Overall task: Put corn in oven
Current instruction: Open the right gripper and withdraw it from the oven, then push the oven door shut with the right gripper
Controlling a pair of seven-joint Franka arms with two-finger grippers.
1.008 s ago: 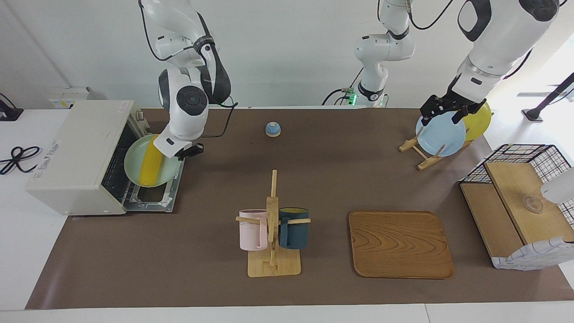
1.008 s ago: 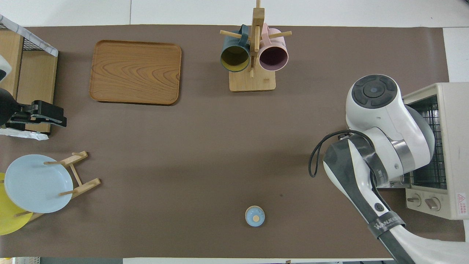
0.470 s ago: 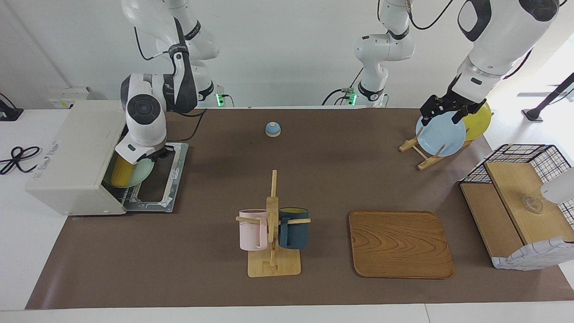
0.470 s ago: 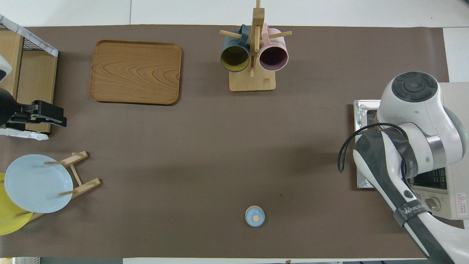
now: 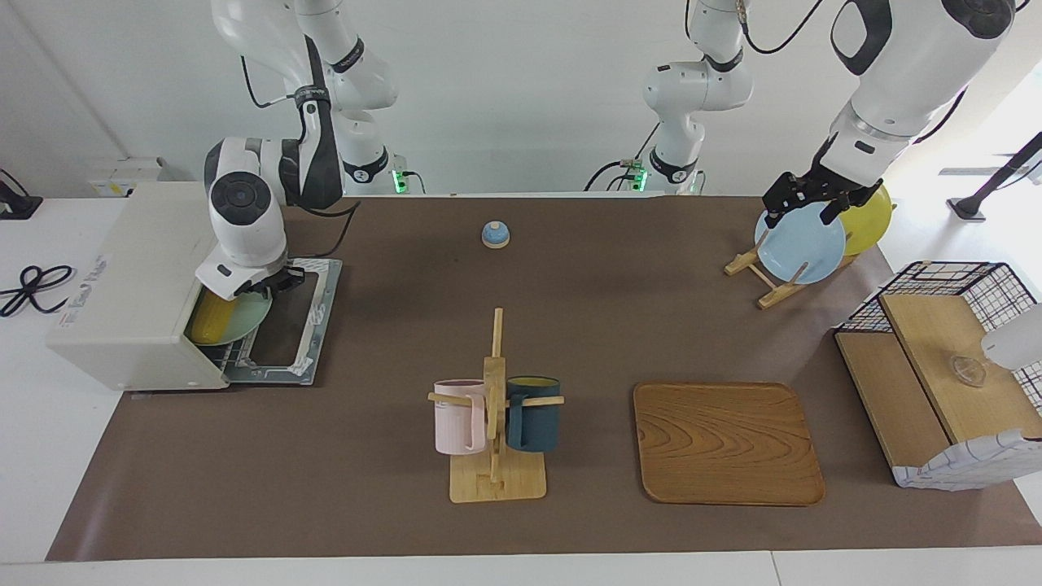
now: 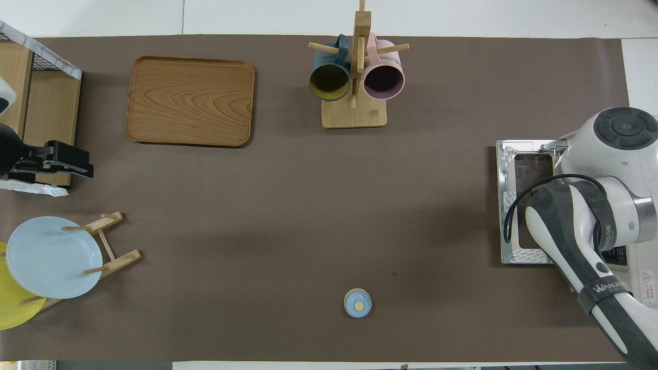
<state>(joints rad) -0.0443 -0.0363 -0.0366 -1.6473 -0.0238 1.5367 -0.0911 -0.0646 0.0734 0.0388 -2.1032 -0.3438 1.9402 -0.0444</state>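
Brown matting covers the table. At the right arm's end the oven [image 5: 134, 285] stands with its door [image 5: 286, 321] down; the corn [image 5: 212, 317] lies on a pale green plate [image 5: 244, 320] in its mouth. The right gripper [image 5: 262, 281] is opening at that plate's rim. The left gripper [image 5: 806, 202] waits over a blue plate [image 5: 799, 242], its fingers spread wide.

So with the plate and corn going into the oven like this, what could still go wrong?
The pale green round plate carrying the bright yellow corn cob sits only partly inside the cream-white toaster oven, over the wire rack's edge; released here, it might tip out. The right gripper hangs above the open glass door and could knock it when pulling out.
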